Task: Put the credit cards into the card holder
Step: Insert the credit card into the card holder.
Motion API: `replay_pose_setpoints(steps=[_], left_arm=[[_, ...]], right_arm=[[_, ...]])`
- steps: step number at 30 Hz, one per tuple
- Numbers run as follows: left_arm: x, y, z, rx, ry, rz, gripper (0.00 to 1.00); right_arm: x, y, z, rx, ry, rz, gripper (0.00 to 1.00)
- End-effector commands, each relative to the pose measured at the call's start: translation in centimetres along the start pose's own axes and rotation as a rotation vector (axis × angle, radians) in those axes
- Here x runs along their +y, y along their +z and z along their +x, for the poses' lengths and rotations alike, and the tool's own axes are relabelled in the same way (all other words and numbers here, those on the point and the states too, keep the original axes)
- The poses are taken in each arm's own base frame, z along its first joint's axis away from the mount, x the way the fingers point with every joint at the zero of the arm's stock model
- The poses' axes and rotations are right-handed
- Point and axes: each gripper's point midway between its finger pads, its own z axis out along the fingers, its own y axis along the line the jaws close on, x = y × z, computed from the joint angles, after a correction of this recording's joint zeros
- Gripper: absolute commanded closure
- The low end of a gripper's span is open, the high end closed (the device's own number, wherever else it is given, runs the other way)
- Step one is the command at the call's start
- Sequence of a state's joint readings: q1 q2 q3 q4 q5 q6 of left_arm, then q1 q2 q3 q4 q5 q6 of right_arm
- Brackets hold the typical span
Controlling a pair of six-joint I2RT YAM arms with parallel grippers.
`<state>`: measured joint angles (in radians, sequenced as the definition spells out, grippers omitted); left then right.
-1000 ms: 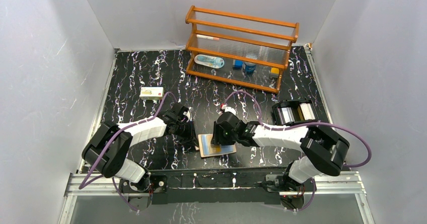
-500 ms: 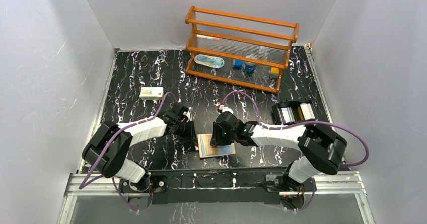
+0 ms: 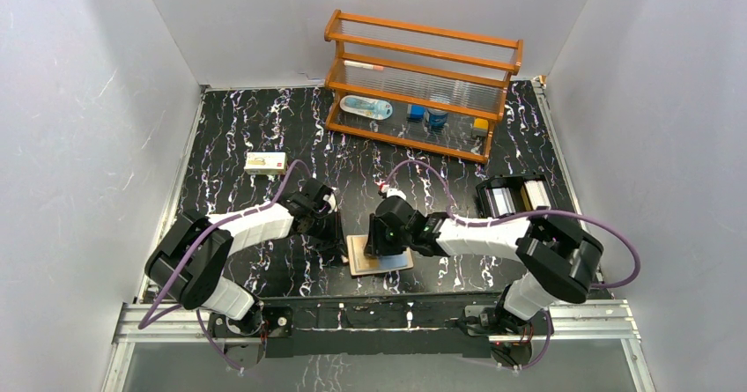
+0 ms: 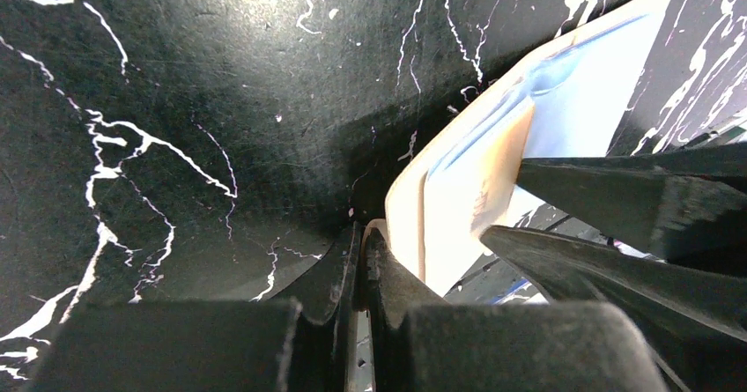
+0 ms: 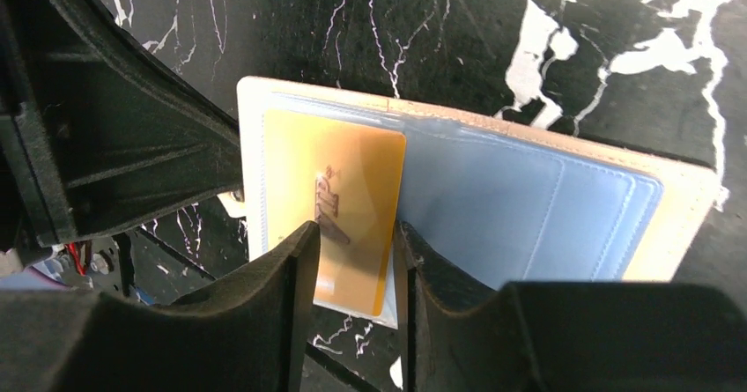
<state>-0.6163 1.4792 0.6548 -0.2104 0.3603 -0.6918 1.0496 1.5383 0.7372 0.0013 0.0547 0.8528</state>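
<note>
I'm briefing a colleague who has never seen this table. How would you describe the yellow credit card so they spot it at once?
At the near edge of the black marbled table, between the two arms, a card holder lies open. The yellow card lies on it, between the fingers of the right gripper. It is the only yellow patch on the holder's light-blue lining.
</note>
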Motion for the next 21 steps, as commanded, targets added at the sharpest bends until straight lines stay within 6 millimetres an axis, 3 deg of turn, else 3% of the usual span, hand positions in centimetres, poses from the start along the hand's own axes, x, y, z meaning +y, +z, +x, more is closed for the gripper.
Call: replay_pose_setpoints(steps=[1,10,21], left_arm=[[3.6,0.0,1.2,0.030,0.009,-0.187,1.00],[3.7,-0.1,1.1,0.035,0.017,-0.196,1.00],[3.2,-0.5,0.6,0.029,0.022,-0.200,1.00]], right_arm=[[0.5,-2.7,-2.5,-0.113,0.003,0.017,0.55],[-1.7,-5.0,-2.9,-0.174,0.015,0.081,0.52],[-3.4,-3.4,-2.2,-0.139,-0.006,0.113,0.57]])
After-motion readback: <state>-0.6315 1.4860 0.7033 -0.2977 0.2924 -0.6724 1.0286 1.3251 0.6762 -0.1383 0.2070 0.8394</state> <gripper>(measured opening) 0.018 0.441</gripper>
